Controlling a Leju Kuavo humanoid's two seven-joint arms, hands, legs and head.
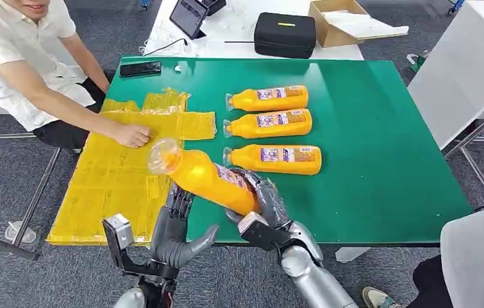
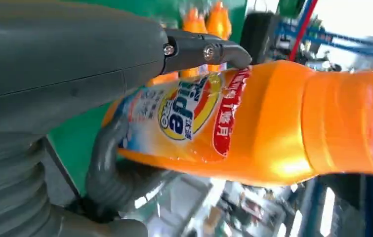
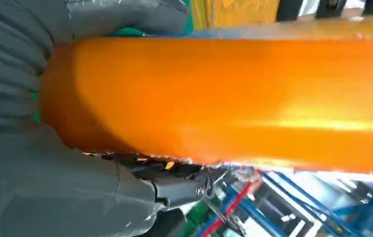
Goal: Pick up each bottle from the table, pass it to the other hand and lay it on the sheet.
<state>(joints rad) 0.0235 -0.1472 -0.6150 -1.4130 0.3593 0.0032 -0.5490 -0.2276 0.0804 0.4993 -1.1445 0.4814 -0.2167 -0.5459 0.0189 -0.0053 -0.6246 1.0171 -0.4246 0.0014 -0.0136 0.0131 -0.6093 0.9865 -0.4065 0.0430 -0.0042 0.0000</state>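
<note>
My right hand (image 1: 268,205) grips an orange bottle (image 1: 204,176) by its base above the table's front edge, tilted with its clear cap up and to the left, over the yellow sheet (image 1: 108,186). My left hand (image 1: 175,228) is spread just under the bottle's middle, fingers up behind it and thumb apart. In the left wrist view one finger (image 2: 75,54) lies over the label and another curls beneath the bottle (image 2: 273,123). The right wrist view has the bottle (image 3: 224,98) against my right hand (image 3: 36,187). Three more orange bottles (image 1: 269,124) lie in a row on the green table (image 1: 380,147).
A person's hand (image 1: 131,135) rests on the sheet's far part. A black phone (image 1: 140,68) lies at the table's far left corner. Behind stand a black case (image 1: 284,34), a tablet (image 1: 188,16) and a cardboard box (image 1: 338,22). Another person (image 1: 476,256) is at the lower right.
</note>
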